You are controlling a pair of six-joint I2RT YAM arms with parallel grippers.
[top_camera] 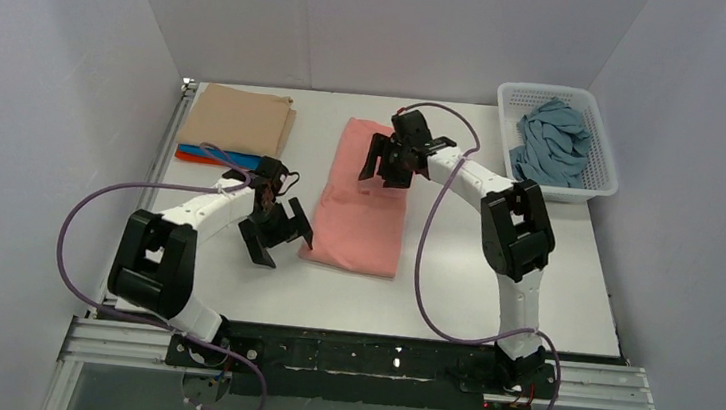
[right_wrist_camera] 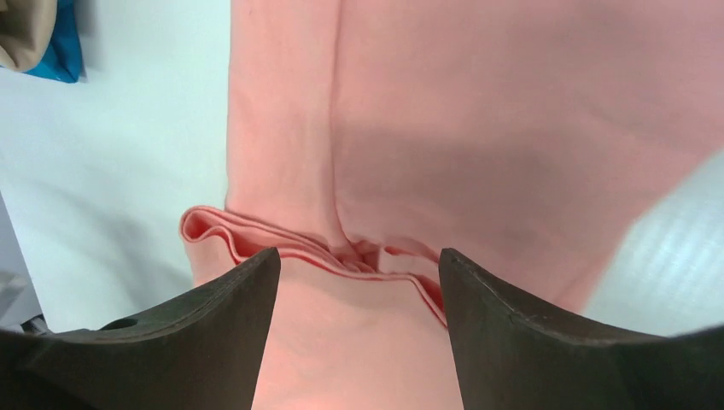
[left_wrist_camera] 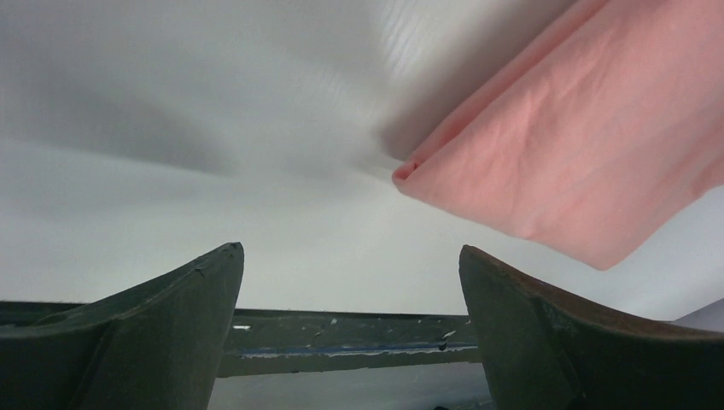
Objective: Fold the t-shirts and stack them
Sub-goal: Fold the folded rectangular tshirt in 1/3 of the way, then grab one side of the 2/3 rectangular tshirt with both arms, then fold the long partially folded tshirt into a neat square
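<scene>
A salmon-pink t-shirt (top_camera: pixel 359 200) lies folded into a long strip in the middle of the table. My right gripper (top_camera: pixel 389 170) is open just above its far half. In the right wrist view the jaws (right_wrist_camera: pixel 359 260) straddle a layered folded edge of the pink cloth (right_wrist_camera: pixel 478 128) without closing on it. My left gripper (top_camera: pixel 280 241) is open and empty beside the strip's near left corner, which shows in the left wrist view (left_wrist_camera: pixel 580 145). A folded tan shirt (top_camera: pixel 239 120) lies on the orange-red and bright blue shirts (top_camera: pixel 201 155) at the back left. The dusty grey-blue shirt (top_camera: pixel 549 141) is bunched in the basket.
A white mesh basket (top_camera: pixel 598 177) stands at the back right corner. White walls close in the table's left, back and right. The metal rail (top_camera: pixel 364 361) with the arm bases runs along the near edge. The tan and blue cloth (right_wrist_camera: pixel 34 43) shows at the right wrist view's top left.
</scene>
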